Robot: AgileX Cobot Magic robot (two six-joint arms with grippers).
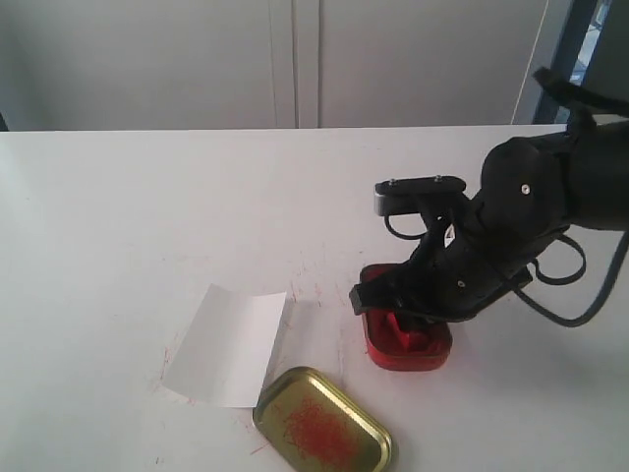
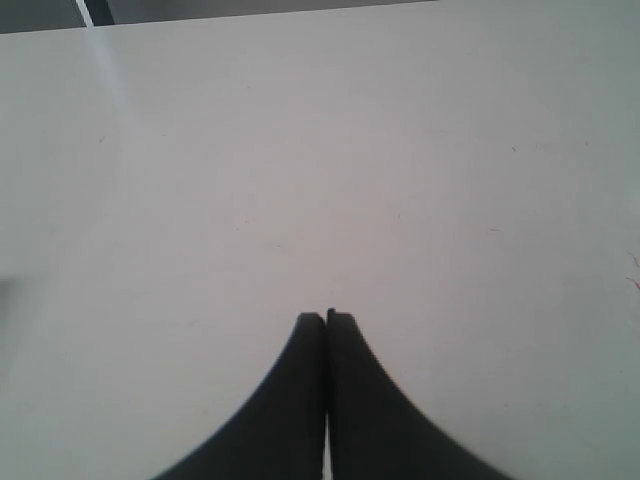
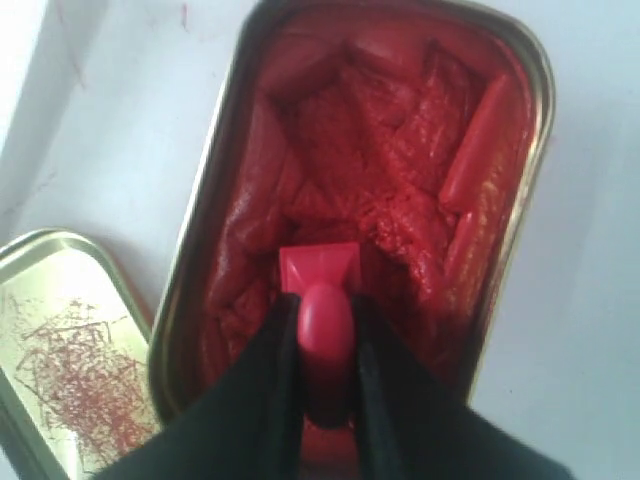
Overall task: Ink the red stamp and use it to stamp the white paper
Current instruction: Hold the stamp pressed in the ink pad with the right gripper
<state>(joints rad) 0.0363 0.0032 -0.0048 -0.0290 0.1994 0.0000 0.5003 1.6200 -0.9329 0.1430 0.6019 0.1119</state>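
Observation:
My right gripper (image 3: 325, 305) is shut on the handle of the red stamp (image 3: 322, 290). The stamp's square base rests down in the red ink paste of the open oblong tin (image 3: 500, 300). From the exterior view the right gripper (image 1: 405, 317) hangs over that red tin (image 1: 408, 356) and hides the stamp. The white paper (image 1: 228, 344), a creased slip, lies flat on the table left of the tin. My left gripper (image 2: 326, 318) is shut on nothing above bare white tabletop and is out of the exterior view.
A gold oval lid (image 1: 324, 431), smeared with red, lies at the front next to the paper's corner; the gold lid (image 3: 60, 350) also sits beside the tin. Red smudges mark the white table (image 1: 147, 216). Grey cabinet doors stand behind.

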